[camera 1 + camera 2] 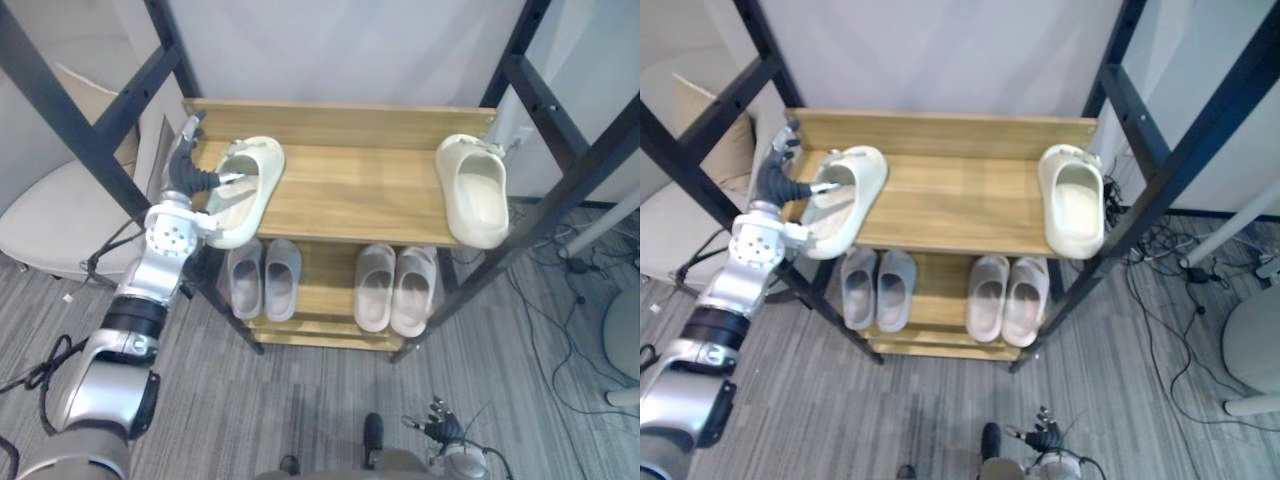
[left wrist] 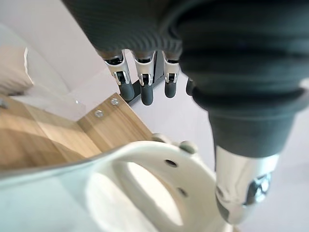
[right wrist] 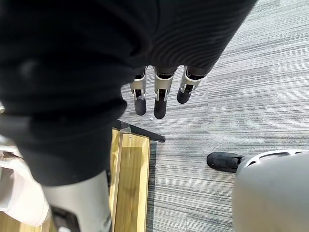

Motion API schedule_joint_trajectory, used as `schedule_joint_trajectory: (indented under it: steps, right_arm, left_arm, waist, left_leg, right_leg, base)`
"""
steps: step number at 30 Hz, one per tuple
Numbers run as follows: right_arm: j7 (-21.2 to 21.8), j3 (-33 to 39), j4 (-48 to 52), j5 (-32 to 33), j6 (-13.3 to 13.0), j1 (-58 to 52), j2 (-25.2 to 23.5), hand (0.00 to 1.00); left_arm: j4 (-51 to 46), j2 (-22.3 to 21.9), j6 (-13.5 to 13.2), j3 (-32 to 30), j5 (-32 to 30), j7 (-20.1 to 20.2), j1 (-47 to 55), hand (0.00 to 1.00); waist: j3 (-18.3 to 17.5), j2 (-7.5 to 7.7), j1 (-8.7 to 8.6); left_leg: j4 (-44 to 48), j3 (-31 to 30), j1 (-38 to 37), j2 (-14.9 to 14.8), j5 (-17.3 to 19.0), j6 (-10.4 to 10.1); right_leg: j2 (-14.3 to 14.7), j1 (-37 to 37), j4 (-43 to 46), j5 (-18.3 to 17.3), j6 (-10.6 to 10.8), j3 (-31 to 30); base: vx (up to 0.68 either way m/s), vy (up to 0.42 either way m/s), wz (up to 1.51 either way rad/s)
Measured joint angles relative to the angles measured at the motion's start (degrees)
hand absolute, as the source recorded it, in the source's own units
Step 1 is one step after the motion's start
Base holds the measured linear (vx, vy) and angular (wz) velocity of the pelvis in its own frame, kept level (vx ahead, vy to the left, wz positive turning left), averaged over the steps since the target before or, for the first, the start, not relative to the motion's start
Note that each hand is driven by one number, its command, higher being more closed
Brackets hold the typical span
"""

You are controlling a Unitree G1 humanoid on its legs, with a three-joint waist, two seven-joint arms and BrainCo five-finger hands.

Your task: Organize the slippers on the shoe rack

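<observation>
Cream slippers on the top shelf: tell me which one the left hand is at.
The left-end slipper, right beside the left hand; the right-end slipper lies alone, far from it.

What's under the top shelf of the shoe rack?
Two pairs of pale slippers stand on the lower shelf: a left pair and a right pair. The top shelf covers their far ends.

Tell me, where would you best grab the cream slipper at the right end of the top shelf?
Probably by the upturned rim of the cream slipper, on its left side wall: thumb in the hollow, fingers outside. Come from the front and above: its near end juts over the top shelf's front edge, while a black rack post crowds its right side.
</observation>
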State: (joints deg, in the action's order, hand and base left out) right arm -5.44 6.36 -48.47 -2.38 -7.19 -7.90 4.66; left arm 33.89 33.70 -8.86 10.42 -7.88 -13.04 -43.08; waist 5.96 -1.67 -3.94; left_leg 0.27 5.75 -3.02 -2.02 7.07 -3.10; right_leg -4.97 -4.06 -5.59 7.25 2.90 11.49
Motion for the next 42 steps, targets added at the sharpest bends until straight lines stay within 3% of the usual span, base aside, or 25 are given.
schedule_joint_trajectory:
  steps: [18,29,30,42]
  right_arm:
    - [-0.2,0.3,1.8,0.3,-0.1,-0.2,-0.2,0.0]
    - [-0.2,0.2,5.4,0.8,0.0,-2.2,-2.0,0.0]
    - [-0.2,0.2,5.4,0.8,0.0,-2.2,-2.0,0.0]
    - [-0.2,-0.2,7.5,0.8,0.0,-3.4,-2.3,0.0]
  left_arm:
    - [8.0,0.3,3.5,2.0,-9.0,0.4,-8.2,0.0]
    - [9.0,-1.1,5.6,6.4,-16.8,0.8,-12.7,0.0]
    - [8.9,-1.1,5.7,7.0,-16.8,0.8,-13.1,1.0]
    - [8.8,-1.5,5.7,9.5,-19.4,0.8,-15.4,1.0]
  waist:
    - [0.8,-1.5,-0.05]
    - [0.7,-1.5,0.35]
    - [0.7,-1.5,0.35]
    - [0.6,-1.37,0.12]
  left_leg:
    - [0.0,2.9,0.9,-0.2,0.0,0.0]
    - [0.9,3.2,3.4,-0.1,0.0,0.0]
    - [0.9,3.2,3.3,-0.1,0.0,0.0]
    - [1.6,3.2,4.2,0.1,0.0,0.0]
  right_leg:
    - [0.1,-2.3,0.4,0.7,-0.1,-2.5]
    - [-0.3,-4.3,0.4,1.3,-0.3,-2.9]
    - [-0.3,-4.3,0.4,1.3,-0.3,-2.9]
    - [-0.4,-4.9,0.4,1.9,-0.5,-3.3]
  base:
    - [-0.01,-0.002,-0.07]
    - [-0.01,-0.001,0.0]
    - [0.0,0.0,0.0]
    - [0.0,0.0,0.0]
